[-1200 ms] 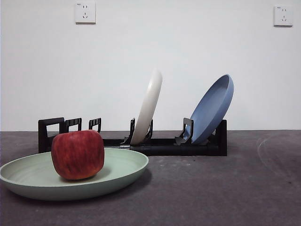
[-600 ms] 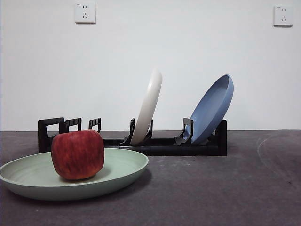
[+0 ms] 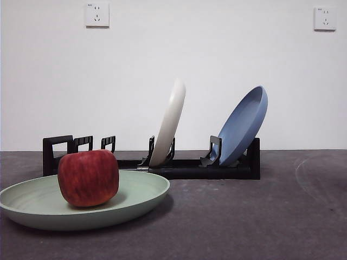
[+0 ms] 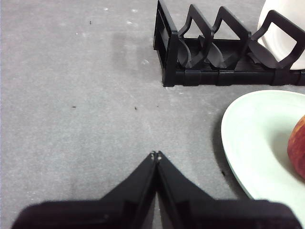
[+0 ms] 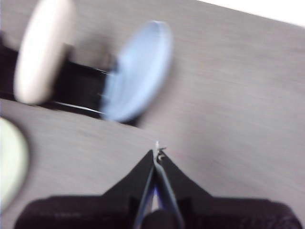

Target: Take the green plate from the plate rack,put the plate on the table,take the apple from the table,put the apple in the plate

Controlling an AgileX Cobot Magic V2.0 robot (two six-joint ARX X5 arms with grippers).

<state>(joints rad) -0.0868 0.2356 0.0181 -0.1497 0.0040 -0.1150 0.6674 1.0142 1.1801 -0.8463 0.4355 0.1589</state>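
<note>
The left gripper (image 4: 156,155) is clenched on nothing, its two black jaws meeting at their tips above bare counter (image 4: 81,109), near the rim of the green plate (image 4: 252,143) and apart from it. The right gripper (image 5: 157,151) is likewise closed and holds nothing, its jaws pressed together over an open stretch of counter; its wrist view is blurred. Neither gripper appears in the front view.

The green plate (image 3: 135,197) lies flat on the counter (image 3: 255,216) in front of the plate rack (image 3: 190,170), toward the end of the rack with the bare dividers. The apple (image 3: 88,177) sits upright in the plate, resting on the plate's inner surface, off centre. In the left wrist view only a sliver of the apple (image 4: 298,145) shows at the picture's edge, on the plate.

The plate rack stands on the counter behind the plate. A cream-white plate (image 3: 169,122) stands nearly upright in a slot near the rack's middle, leaning slightly. A blue plate (image 3: 244,124) leans at a steeper tilt in a slot at the far end of the rack, its hollow side facing the cream-white plate. The two stand apart. On the white wall behind are two sockets (image 3: 97,14).
</note>
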